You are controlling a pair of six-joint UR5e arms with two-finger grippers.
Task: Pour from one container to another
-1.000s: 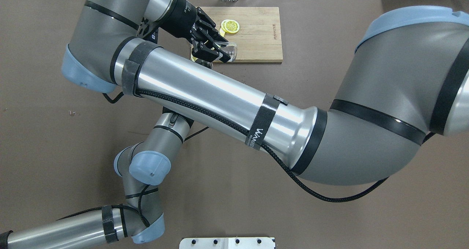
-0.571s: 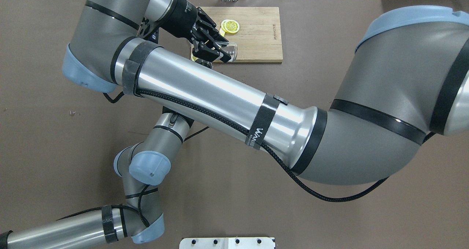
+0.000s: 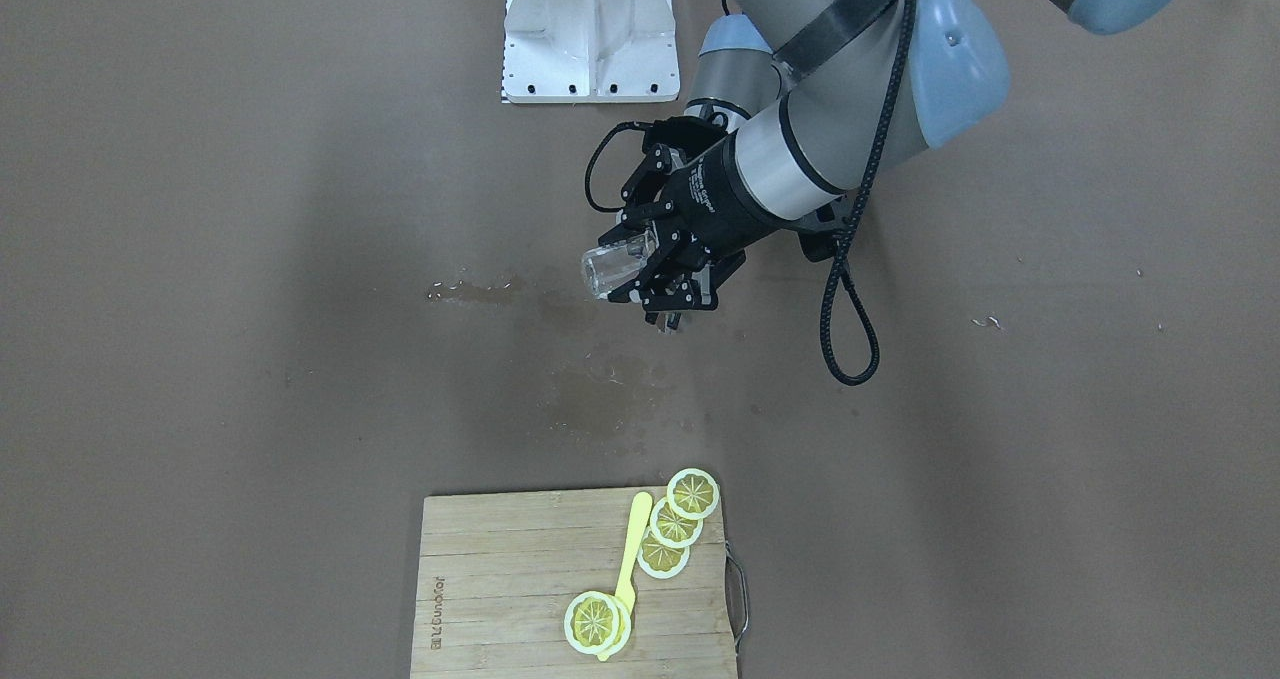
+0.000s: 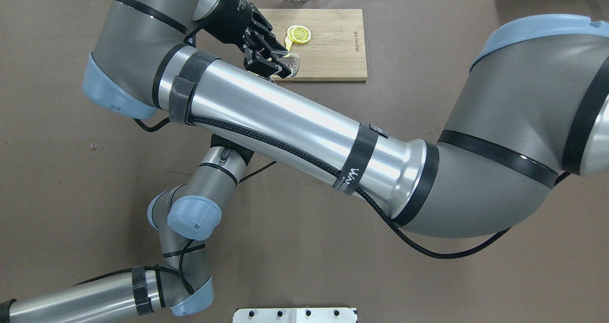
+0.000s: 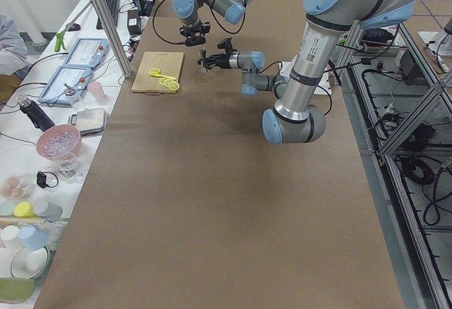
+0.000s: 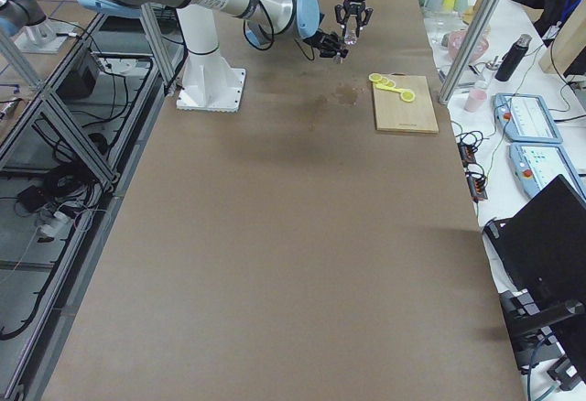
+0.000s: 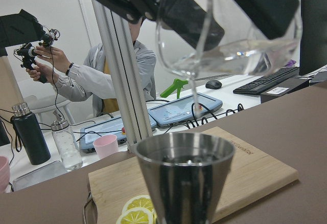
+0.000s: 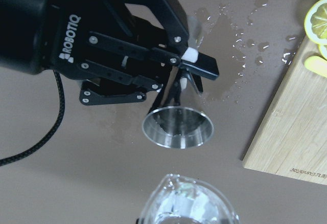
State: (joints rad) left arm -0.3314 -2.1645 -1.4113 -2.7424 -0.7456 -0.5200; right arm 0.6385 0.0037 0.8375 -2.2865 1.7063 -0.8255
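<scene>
Two tight jaws: left round jigger, right round tumbler; tabletop apparently wet.

Bright, even overhead light w/ soft shadows; tumbler glints, blurry up close (wrist cams).

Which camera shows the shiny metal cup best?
The right wrist view: the jigger shows its rim and cone, pinched by the left gripper. The left wrist view shows only its top cone; elsewhere it's tiny or hidden.

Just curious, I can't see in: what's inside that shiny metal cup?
A thin stream from the tilted glass tumbler falls into the top cone of the steel jigger. Reflections hide how full it is.
</scene>
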